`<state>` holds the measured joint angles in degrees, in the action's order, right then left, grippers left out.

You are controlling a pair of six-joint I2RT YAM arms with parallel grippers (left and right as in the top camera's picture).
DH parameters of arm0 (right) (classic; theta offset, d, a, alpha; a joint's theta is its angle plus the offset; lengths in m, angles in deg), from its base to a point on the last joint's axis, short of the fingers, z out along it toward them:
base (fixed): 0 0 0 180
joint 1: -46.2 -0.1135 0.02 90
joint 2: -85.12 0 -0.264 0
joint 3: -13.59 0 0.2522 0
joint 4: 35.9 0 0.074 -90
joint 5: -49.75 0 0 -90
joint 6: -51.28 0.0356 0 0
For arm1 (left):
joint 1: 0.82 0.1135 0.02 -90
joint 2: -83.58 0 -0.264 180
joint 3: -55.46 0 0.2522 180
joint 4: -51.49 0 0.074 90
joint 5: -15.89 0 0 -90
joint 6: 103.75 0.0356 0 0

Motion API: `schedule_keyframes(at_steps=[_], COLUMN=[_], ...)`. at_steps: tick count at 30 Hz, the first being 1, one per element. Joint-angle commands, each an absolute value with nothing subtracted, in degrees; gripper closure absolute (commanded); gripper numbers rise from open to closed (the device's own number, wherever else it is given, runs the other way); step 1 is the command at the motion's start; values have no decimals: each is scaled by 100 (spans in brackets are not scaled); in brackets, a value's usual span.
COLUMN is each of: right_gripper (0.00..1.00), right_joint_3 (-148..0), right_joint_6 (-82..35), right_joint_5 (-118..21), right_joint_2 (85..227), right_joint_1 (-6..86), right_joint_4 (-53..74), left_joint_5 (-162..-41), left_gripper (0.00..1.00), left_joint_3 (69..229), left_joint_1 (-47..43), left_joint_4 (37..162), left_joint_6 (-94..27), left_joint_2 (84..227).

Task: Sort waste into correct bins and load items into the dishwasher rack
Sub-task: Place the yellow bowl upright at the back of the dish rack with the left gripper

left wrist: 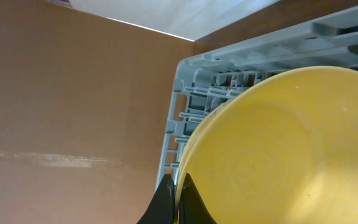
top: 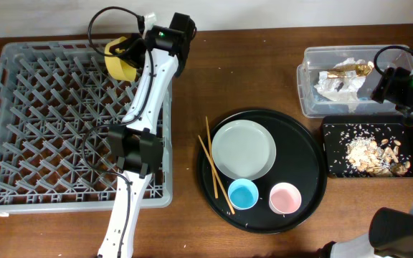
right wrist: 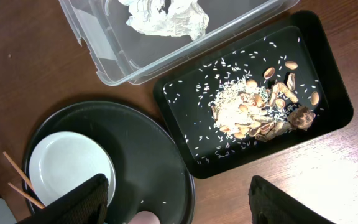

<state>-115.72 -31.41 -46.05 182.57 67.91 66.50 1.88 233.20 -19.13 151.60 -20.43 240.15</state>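
My left gripper (top: 125, 51) is shut on the rim of the yellow bowl (top: 118, 64) and holds it tilted over the far edge of the dishwasher rack (top: 41, 129). The left wrist view shows the jaws (left wrist: 180, 190) pinching the bowl (left wrist: 278, 155). My right gripper (right wrist: 179, 202) is open and empty, above the right end of the clear tub. The clear tub (top: 310, 97) holds tissue (top: 335, 86) and a gold wrapper (top: 355, 68). The black rectangular tray (top: 335, 147) holds food scraps (top: 375, 152). The plate (top: 243, 148), blue cup (top: 243, 194), pink cup (top: 285, 198) and chopsticks (top: 214, 168) are apart from both grippers.
The plate, cups and chopsticks lie on a large round black tray (top: 308, 161) in the middle of the brown table. The left arm stretches across the rack's right side. The right arm (top: 407, 82) hovers over the tub's right end.
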Motion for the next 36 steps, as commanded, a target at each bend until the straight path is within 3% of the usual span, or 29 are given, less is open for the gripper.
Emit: schedule_keyframes(at_steps=[1, 10, 11, 13, 14, 15, 18, 20, 21, 22, 30, 36], right_gripper=[26, 26, 26, 26, 26, 26, 26, 26, 26, 26, 26, 26], right_joint_3=[-11585, -11585, -11585, -11585, -11585, -11585, -11585, -11585, -11585, -11585, -11585, -11585], right_joint_6=[-3139, -3139, -3139, -3139, -3139, -3139, -3139, -3139, -3139, -3139, -3139, -3139], right_joint_5=[-4540, -4538, -4538, -4538, -4538, -4538, -4538, -4538, -4538, -4538, -4540, -4540], right_joint_2=[18224, 18224, 18224, 18224, 18224, 18224, 18224, 18224, 18224, 18224, 18224, 18224], right_joint_1=[6802, 6802, 6802, 6802, 6802, 6802, 6802, 6802, 6802, 6802, 6802, 6802], right_joint_4=[6633, 6635, 6635, 6635, 6633, 6633, 6629, 6629, 6631, 6631, 6633, 6637], left_joint_5=[-201, -708, -708, -710, -730, -730, -881, -879, -879, -881, -2389, -6299], left_gripper=[100, 97, 67, 59, 45, 39, 33, 24, 8, 1, 1, 1], left_joint_3=[23276, 23274, 23274, 23274, 23276, 23276, 23276, 23276, 23276, 23279, 23290, 23287], left_joint_1=[-2062, -2219, -2221, -2239, -2243, -2243, -2357, -2472, -2529, -2560, -2588, -1874], left_joint_4=[15142, 15191, 15169, 15140, 15123, 15125, 15125, 15123, 15123, 15123, 15164, 14904], left_joint_6=[-2056, -2052, -2052, -2052, -2054, -2052, -2054, -2054, -2054, -2054, -2056, -2054], left_joint_2=[24153, 24153, 24153, 24153, 24153, 24150, 24150, 24150, 24148, 24148, 23176, 21514])
